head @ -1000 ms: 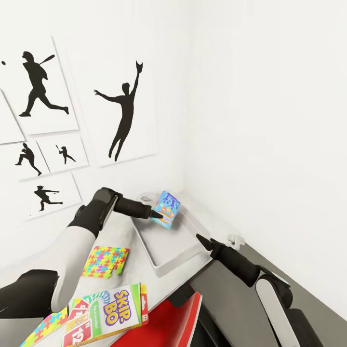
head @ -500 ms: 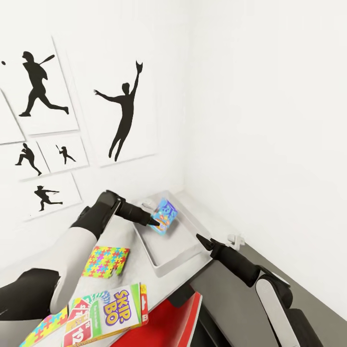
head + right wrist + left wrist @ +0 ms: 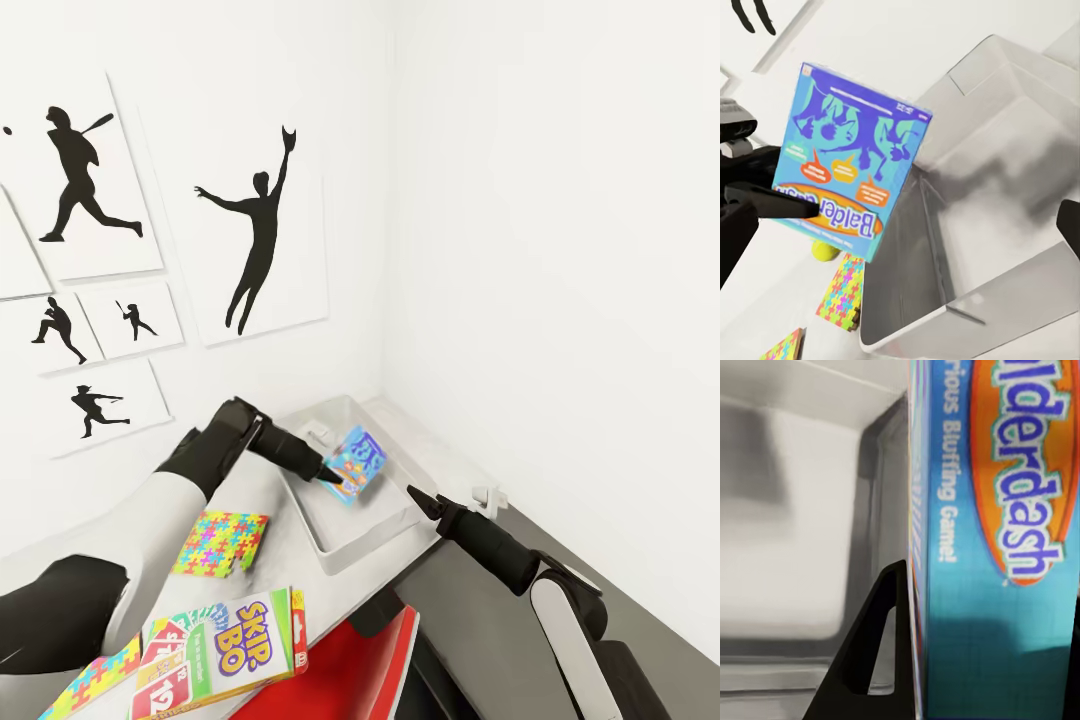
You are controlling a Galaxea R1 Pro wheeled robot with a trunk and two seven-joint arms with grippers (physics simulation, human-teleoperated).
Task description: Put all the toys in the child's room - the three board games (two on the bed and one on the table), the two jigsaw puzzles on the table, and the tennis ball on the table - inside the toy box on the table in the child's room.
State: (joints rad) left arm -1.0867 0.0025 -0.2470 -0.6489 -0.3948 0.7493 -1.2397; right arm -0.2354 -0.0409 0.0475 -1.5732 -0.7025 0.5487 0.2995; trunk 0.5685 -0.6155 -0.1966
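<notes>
My left hand (image 3: pixel 338 483) pinches the blue Balderdash box (image 3: pixel 358 463) by one edge, tilted, directly over the grey toy box (image 3: pixel 345 545) on the desk (image 3: pixel 270 580). Release is straight down. Right hand (image 3: pixel 415 494) nearby; grip state unreadable.

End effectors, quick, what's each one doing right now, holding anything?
Left end effector: closed on the blue board game, held over the toy box.
Right end effector: holds nothing; open or closed cannot be told.
</notes>
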